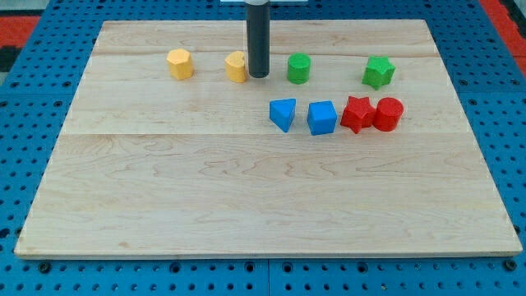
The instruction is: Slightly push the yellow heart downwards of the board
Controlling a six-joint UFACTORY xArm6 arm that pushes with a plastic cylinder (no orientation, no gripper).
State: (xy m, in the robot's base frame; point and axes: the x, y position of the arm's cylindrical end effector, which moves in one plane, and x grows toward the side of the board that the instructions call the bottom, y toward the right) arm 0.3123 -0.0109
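1. The wooden board (246,197) fills most of the view and lies on a blue pegboard table (33,271).
2. The dark rod (258,37) comes down from the view's top; my tip (258,76) rests on the board. It is a bare rod, so it has nothing to spread, press together or pinch.
3. My tip sits right against the right side of the yellow heart (237,67), which is in full view; the heart is near the board's top edge, left of centre.
4. A yellow hexagon block (180,63) lies well to the heart's left.
5. A green cylinder (298,68) stands just right of my tip; a green star (379,72) is farther right.
6. Lower down run a blue triangle (283,113), a blue cube (322,117), a red star (357,114) and a red cylinder (388,113); the two red blocks touch.
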